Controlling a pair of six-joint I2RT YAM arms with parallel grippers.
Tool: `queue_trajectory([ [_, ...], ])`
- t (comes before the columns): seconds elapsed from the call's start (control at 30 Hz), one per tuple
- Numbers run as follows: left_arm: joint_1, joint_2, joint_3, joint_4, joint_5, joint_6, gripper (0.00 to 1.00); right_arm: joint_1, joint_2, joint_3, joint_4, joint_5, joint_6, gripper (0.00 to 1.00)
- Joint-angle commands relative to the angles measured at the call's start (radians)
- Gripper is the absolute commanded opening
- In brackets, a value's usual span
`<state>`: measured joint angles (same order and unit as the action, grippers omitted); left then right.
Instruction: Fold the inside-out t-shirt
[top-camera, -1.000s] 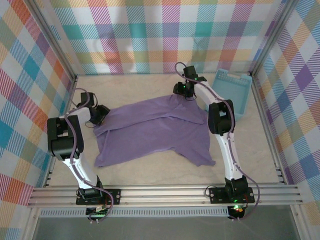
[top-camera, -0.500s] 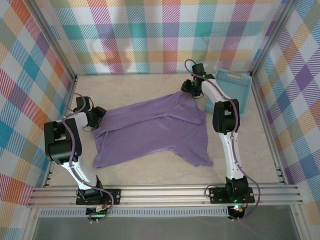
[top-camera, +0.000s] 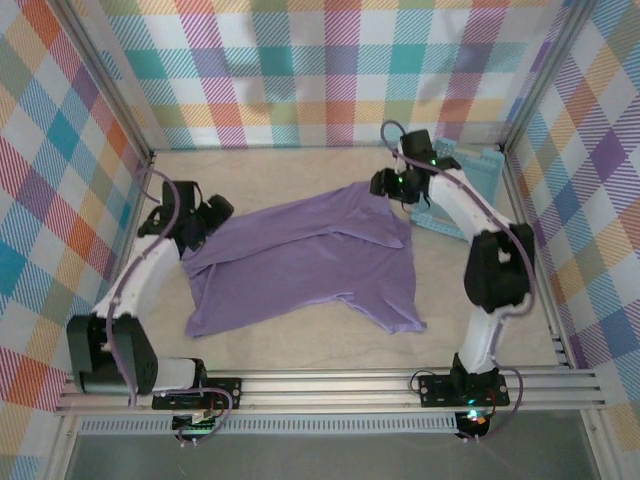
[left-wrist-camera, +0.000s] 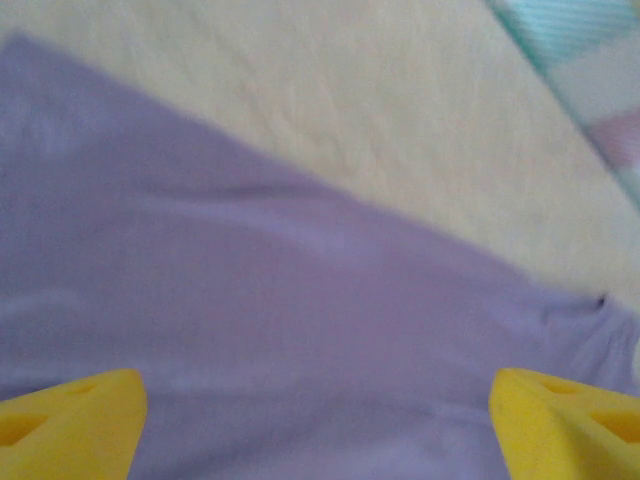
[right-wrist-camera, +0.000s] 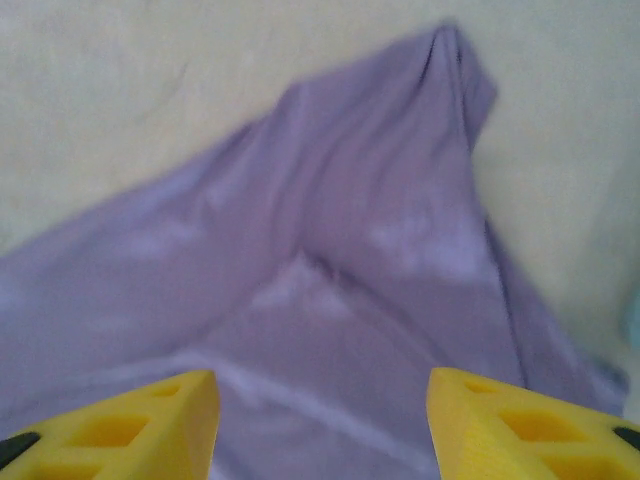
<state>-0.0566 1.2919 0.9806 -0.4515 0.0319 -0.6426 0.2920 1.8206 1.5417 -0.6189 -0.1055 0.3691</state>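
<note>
The lavender t-shirt (top-camera: 300, 262) lies spread flat across the middle of the table. My left gripper (top-camera: 207, 224) hovers over its far-left edge. In the left wrist view its yellow fingertips (left-wrist-camera: 70, 422) stand wide apart and open above smooth purple fabric (left-wrist-camera: 250, 330), with nothing pinched. My right gripper (top-camera: 384, 184) is at the shirt's far-right corner. In the right wrist view that gripper (right-wrist-camera: 320, 425) is open over creased cloth (right-wrist-camera: 350, 230) that runs up to a pointed corner.
A light blue slotted basket (top-camera: 485, 175) stands at the back right, partly behind my right arm. Plaid walls close in the left, back and right sides. Bare beige table (top-camera: 300, 345) lies in front of the shirt, before the metal rail at the near edge.
Both grippers have opened wider and let go of the fabric. The left arm drew back and lifted. The right arm swung to the right, and the shirt's far-right corner ended further right.
</note>
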Motion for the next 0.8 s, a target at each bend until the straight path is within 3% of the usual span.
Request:
queue_trajectory([
  [0.0, -0.054, -0.112, -0.149, -0.144, -0.131, -0.028, 0.89, 0.034, -0.131, -0.209, -0.003, 0.030, 0.003, 0.58],
  [0.2, -0.069, -0.357, -0.348, -0.289, -0.204, -0.112, 0.89, 0.058, -0.365, -0.492, -0.076, 0.112, 0.016, 0.59],
  [0.33, -0.069, -0.410, -0.431, -0.285, -0.169, -0.137, 0.88, 0.063, -0.461, -0.654, -0.081, 0.068, 0.051, 0.58],
  [0.53, -0.071, -0.249, -0.462, -0.149, -0.097, -0.136, 0.89, 0.070, -0.477, -0.811, 0.038, -0.006, 0.094, 0.54],
  [0.77, -0.066, 0.023, -0.381, -0.020, -0.117, -0.114, 0.88, 0.062, -0.252, -0.748, 0.171, 0.026, 0.139, 0.37],
])
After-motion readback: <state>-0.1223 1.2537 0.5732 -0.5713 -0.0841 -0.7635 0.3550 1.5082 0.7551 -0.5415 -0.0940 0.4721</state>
